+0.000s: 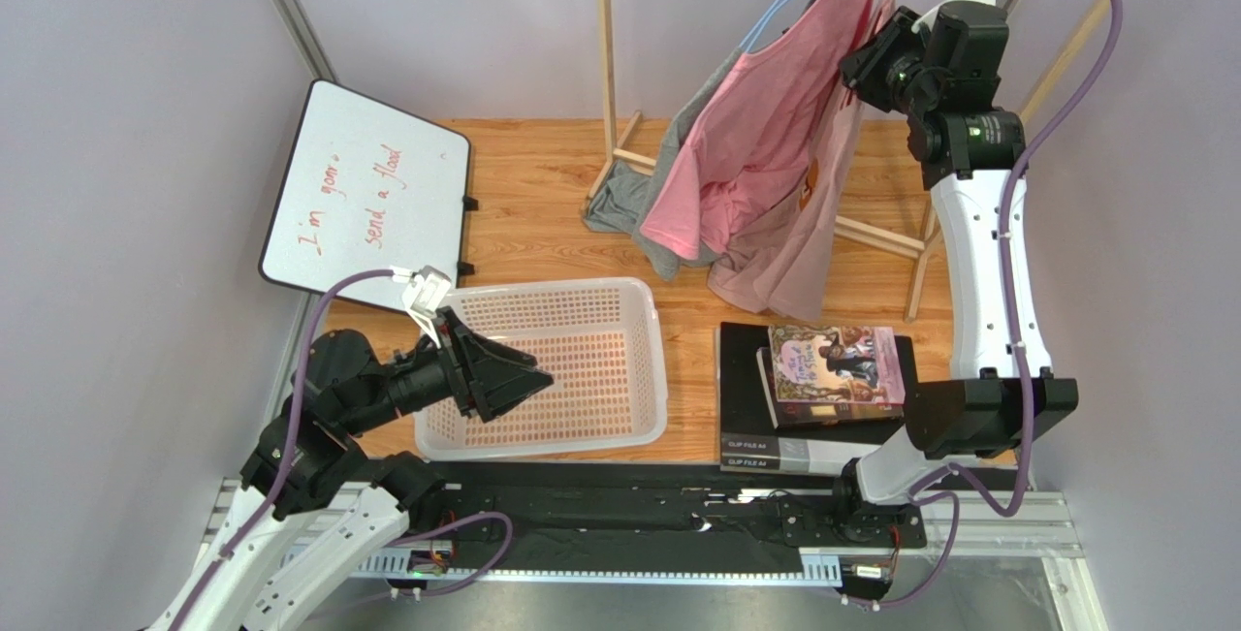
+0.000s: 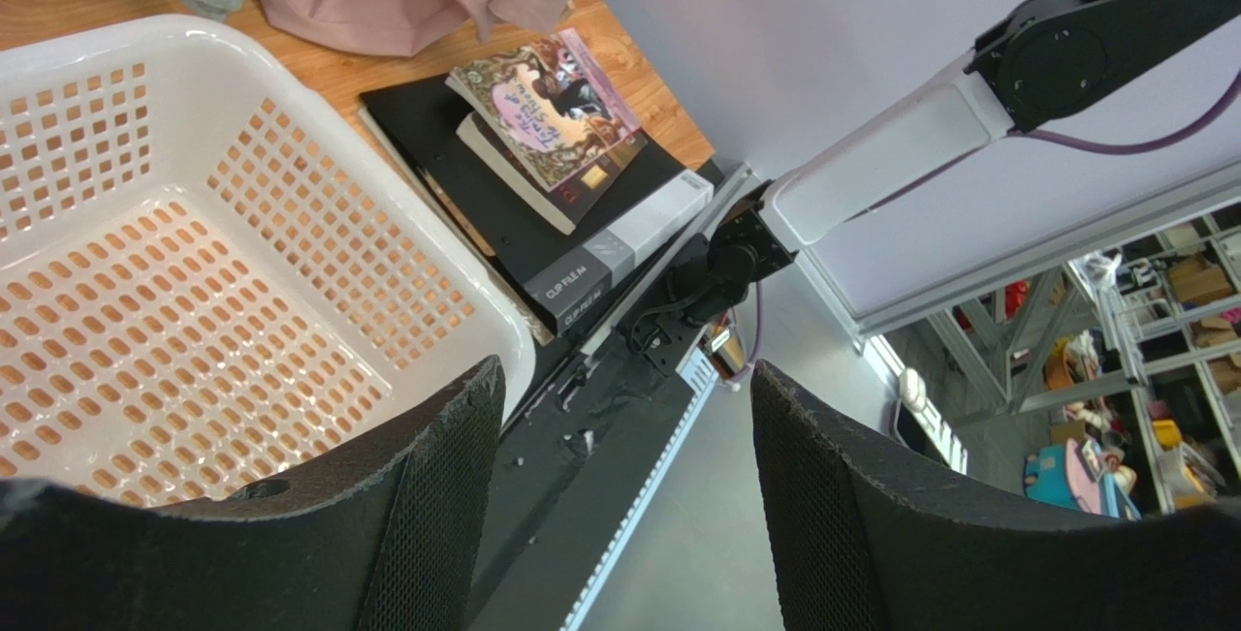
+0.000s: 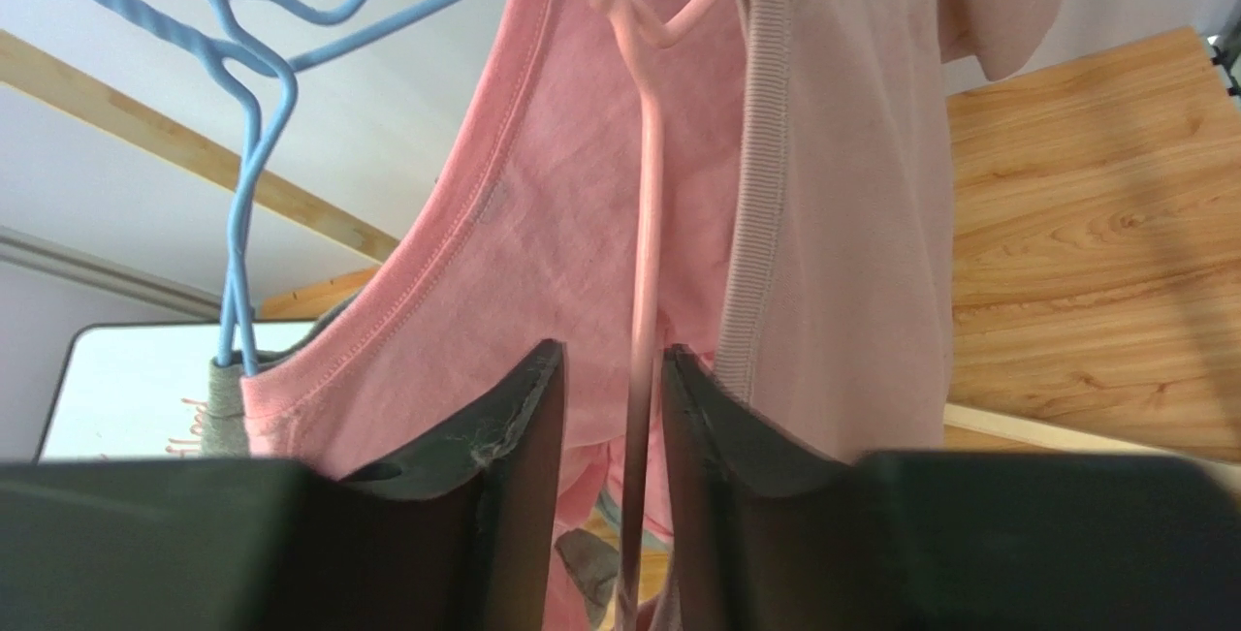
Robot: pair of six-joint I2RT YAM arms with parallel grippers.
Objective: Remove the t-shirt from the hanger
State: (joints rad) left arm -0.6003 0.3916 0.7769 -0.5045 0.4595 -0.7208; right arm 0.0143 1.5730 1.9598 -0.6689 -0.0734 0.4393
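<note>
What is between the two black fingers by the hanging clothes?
A wire of the pink hanger runs down between the fingers of the right gripper, shown in the right wrist view.

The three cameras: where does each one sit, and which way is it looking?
Top external: fixed above and behind the arms, looking down; both arms show, left gripper by the basket, right gripper at the hanging t-shirts.
Left wrist: on the left arm, looking over the basket to the books; its own open fingers at the bottom.
Right wrist: on the right arm, facing the pink hanger; its fingers either side of the wire.
Shared: top and left wrist both show basket and books.
</note>
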